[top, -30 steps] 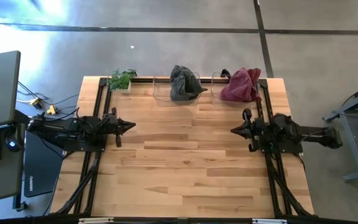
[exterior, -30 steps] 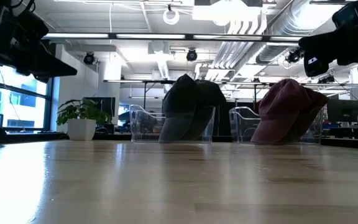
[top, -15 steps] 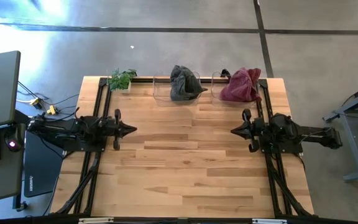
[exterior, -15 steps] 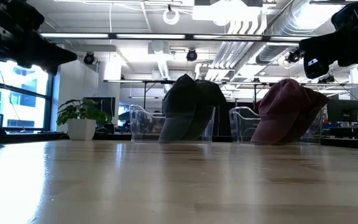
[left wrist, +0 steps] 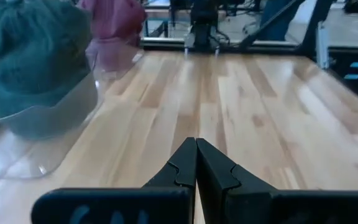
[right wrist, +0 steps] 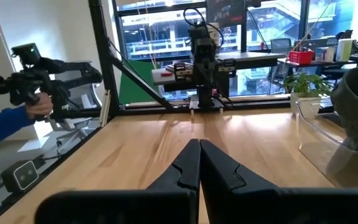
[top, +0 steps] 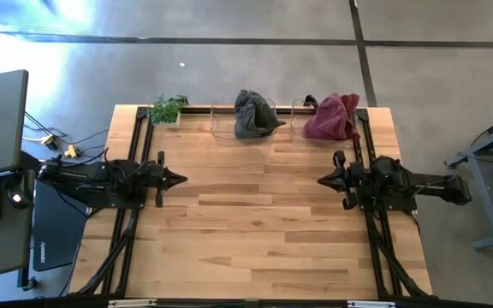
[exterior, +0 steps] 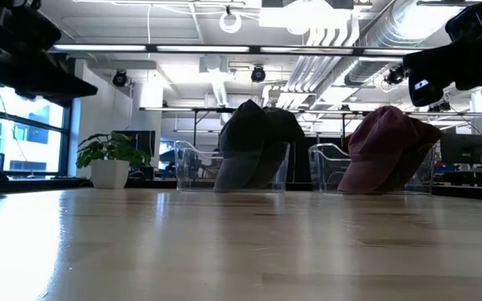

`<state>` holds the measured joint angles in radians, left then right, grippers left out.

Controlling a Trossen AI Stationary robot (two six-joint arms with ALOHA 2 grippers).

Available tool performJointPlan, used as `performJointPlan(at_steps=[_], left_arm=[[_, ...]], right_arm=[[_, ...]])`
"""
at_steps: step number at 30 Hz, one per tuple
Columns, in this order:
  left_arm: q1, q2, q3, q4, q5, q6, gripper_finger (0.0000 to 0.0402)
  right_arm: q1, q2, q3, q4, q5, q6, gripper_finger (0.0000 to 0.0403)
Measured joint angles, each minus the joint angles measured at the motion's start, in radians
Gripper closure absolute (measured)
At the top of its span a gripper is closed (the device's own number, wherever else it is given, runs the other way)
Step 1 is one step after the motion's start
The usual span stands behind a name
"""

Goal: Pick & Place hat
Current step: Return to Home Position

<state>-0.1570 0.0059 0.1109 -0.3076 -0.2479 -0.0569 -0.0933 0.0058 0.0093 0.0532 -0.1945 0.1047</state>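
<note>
Caps binned at the far edge of the table.
The left bin holds the dark cap, the right bin the red cap (both heaped above the rims). Left gripper and right gripper, jaws pressed together, hang empty well apart from them.

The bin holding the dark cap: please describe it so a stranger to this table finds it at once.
Along the far edge of the wooden table stand a potted plant and two transparent bins. The left bin is the middle item, between the plant and the right bin. It alone holds a dark grey cap; the right bin holds a red cap.
</note>
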Motion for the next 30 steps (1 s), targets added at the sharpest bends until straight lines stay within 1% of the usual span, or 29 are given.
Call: performJointPlan(at_steps=[3,5,8,10,11,13,15,17,18,20,22,25,30], left_arm=[[0.0,0.0,-0.011,0.051,0.009,0.009,0.0401],[0.0,0.001,-0.021,0.106,0.024,0.024,0.0401],[0.0,0.001,-0.054,0.223,0.07,0.053,0.0401],[0.0,0.001,-0.078,0.29,0.109,0.074,0.0401],[0.0,0.004,-0.09,0.317,0.112,0.077,0.0401],[0.0,0.013,-0.098,0.328,0.107,0.078,0.0401],[0.0,0.024,-0.098,0.33,0.107,0.078,0.0401],[0.0,0.03,-0.098,0.333,0.098,0.079,0.0401],[0.0,0.033,-0.098,0.339,0.086,0.079,0.0401],[0.0,0.037,-0.098,0.346,0.062,0.079,0.0401],[0.0,0.037,-0.099,0.35,0.039,0.079,0.0401],[0.0,0.037,-0.099,0.356,0.005,0.079,0.0401],[0.0,0.037,-0.099,0.357,0.002,0.079,0.0402]], right_arm=[[0.0,-0.001,0.0,0.0,-0.025,-0.023,0.0402],[0.0,-0.001,0.0,0.0,-0.022,-0.032,0.0402],[0.0,-0.001,0.0,-0.012,0.043,-0.035,0.0402],[0.0,-0.001,0.0,-0.017,0.067,-0.041,0.0402],[0.0,-0.001,0.0,-0.019,0.087,-0.039,0.0402],[0.002,-0.001,0.0,-0.026,0.147,-0.024,0.0402],[0.008,0.001,0.0,-0.031,0.232,-0.004,0.0402],[0.01,0.005,0.0,-0.026,0.264,-0.009,0.0402],[0.01,0.006,0.0,-0.027,0.254,-0.013,0.0402],[0.01,0.006,-0.001,-0.035,0.195,-0.025,0.0402],[0.011,0.006,-0.001,-0.034,0.159,-0.038,0.0402],[0.01,0.007,-0.001,-0.033,0.174,-0.061,0.0401],[0.01,0.007,-0.001,-0.03,0.205,-0.055,0.0393]])
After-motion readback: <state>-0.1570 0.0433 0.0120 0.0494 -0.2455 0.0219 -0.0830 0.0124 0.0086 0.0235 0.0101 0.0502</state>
